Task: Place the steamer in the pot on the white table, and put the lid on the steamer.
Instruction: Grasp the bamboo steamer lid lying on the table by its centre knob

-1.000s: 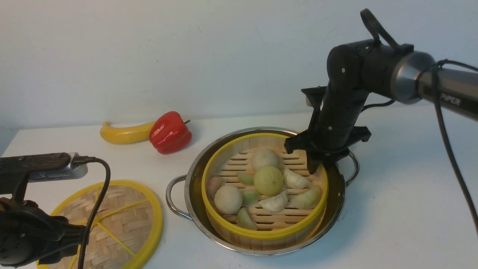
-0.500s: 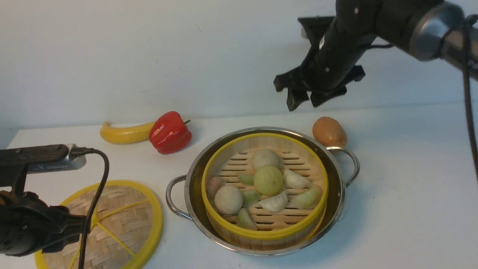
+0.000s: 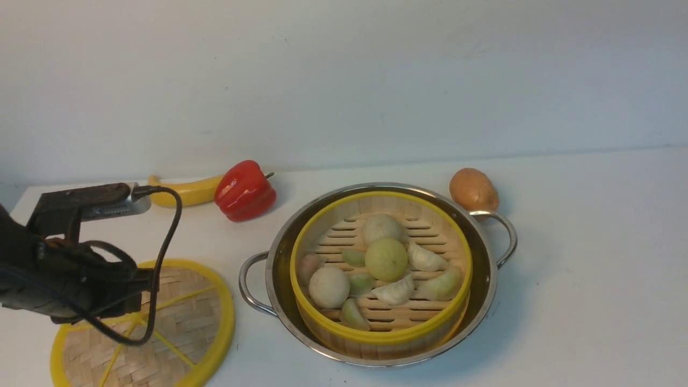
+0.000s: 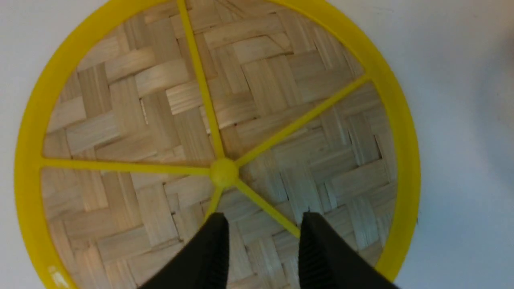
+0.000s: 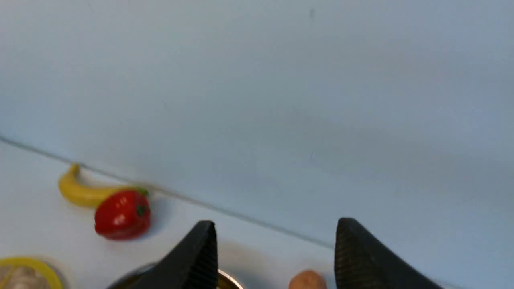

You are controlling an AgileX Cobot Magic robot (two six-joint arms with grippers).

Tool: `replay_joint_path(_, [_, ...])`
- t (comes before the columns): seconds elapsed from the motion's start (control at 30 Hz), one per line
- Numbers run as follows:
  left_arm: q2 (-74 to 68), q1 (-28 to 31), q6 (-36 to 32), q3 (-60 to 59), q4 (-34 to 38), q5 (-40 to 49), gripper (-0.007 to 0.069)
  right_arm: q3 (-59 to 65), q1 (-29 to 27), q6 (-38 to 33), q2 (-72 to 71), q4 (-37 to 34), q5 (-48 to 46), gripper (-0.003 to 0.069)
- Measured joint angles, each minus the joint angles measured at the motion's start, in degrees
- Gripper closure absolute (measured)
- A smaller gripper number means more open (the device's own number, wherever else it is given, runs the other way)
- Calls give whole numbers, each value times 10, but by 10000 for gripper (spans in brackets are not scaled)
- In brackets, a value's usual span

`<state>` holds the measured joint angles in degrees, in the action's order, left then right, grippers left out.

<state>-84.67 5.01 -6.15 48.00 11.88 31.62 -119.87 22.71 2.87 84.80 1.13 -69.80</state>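
The bamboo steamer (image 3: pixel 376 337) sits inside the steel pot (image 3: pixel 277 244) on the white table (image 3: pixel 591 279); it holds several buns and dumplings and is uncovered. The woven lid (image 3: pixel 188 322) lies flat on the table left of the pot. My left arm (image 3: pixel 70 279) hangs over the lid. In the left wrist view my left gripper (image 4: pixel 262 220) is open and empty just above the lid (image 4: pixel 281 100), close to its central knob (image 4: pixel 223 172). My right gripper (image 5: pixel 276 224) is open and empty, raised high and facing the wall; it is out of the front view.
A yellow banana (image 3: pixel 180 192) and a red bell pepper (image 3: pixel 244 190) lie behind the lid near the wall. A brown potato (image 3: pixel 473 189) sits behind the pot's right handle (image 3: pixel 508 231). The wall stands close behind the table.
My right gripper let go of the steamer's rim, rose and left the front view. My left arm moved forward and right over the lid.
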Motion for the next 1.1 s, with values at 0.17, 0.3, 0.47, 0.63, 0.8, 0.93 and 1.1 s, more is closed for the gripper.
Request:
replay_joint_path(0.17, [-62,0,-2,46,-1,8,384,108,0,-7,-183,18,1,263])
replay_joint_path(0.3, [-86,0,-2,59,-18,16,384,234,0,-9,-311,46,-3,264])
replay_joint_path(0.47, [-92,0,10,65,-62,27,384,378,0,29,-469,84,-9,264])
replay_joint_path(0.63, [-97,0,17,65,-76,31,384,450,0,56,-545,84,-12,264])
replay_joint_path(0.8, [-108,0,18,65,-76,25,384,461,0,61,-558,72,-11,264])
replay_joint_path(0.93, [-120,0,18,65,-76,22,384,462,0,62,-556,63,-11,264])
replay_joint_path(1.1, [-148,0,18,65,-76,2,384,462,0,62,-552,57,-11,264])
